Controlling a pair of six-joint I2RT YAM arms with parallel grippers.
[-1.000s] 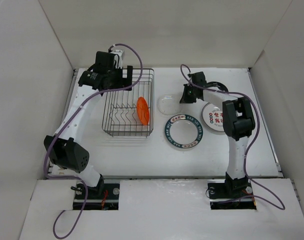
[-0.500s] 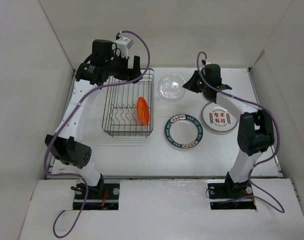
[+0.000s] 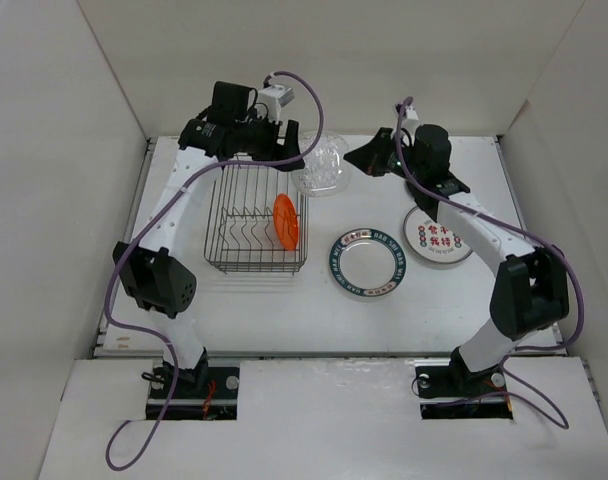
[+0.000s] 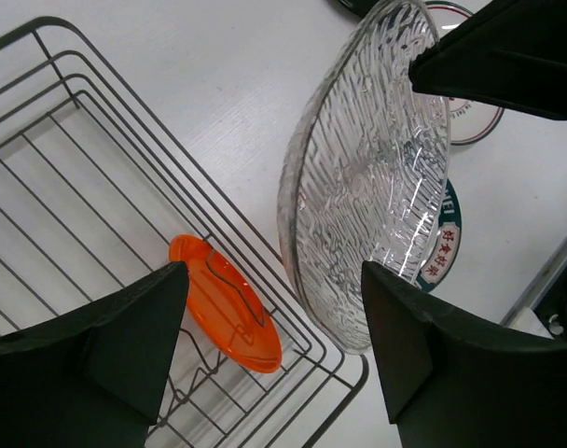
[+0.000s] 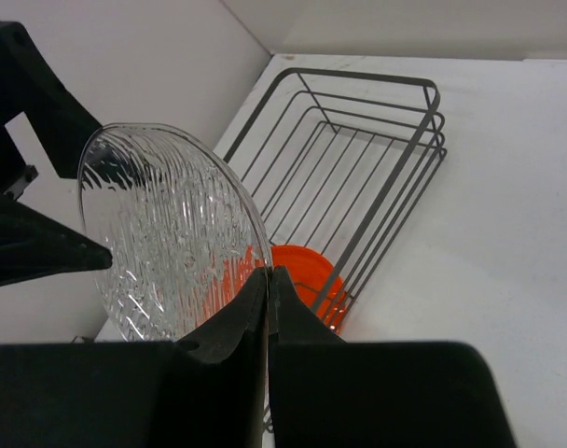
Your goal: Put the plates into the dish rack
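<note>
one clear plate [image 3: 319, 165] is held face up just beside the far right corner of the dish rack [image 3: 224, 215], its rim clamped by the right gripper [image 3: 356, 158]; the left gripper [image 3: 290, 150] is spread wide, jaws either side of it.
</note>
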